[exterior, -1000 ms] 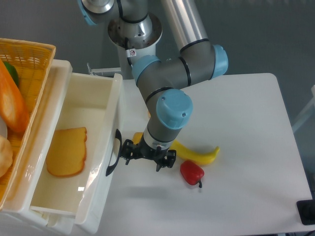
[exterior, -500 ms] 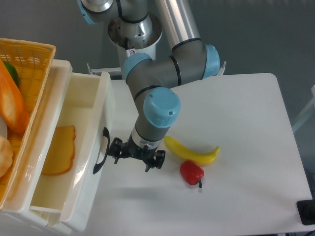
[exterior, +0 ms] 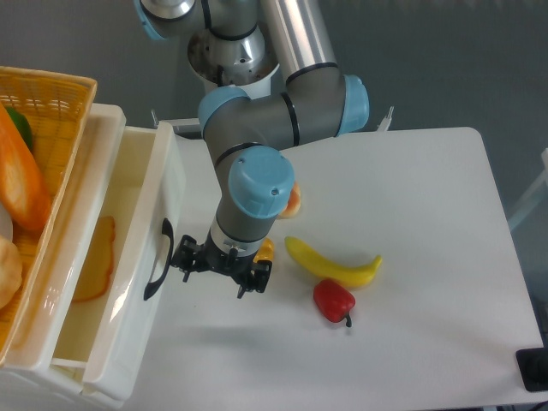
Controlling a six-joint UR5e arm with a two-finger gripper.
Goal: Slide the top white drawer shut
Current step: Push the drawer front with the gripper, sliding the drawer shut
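Claw point(exterior: 216, 272) beside handle of partly open top white drawer point(exterior: 141, 282).

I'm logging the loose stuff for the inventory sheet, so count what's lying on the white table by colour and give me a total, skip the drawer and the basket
Yellow: 1, the banana
Red: 1, the pepper
Orange: 2, a rounded piece and a small piece, both partly hidden behind the arm, so I cannot identify them
Total: 4
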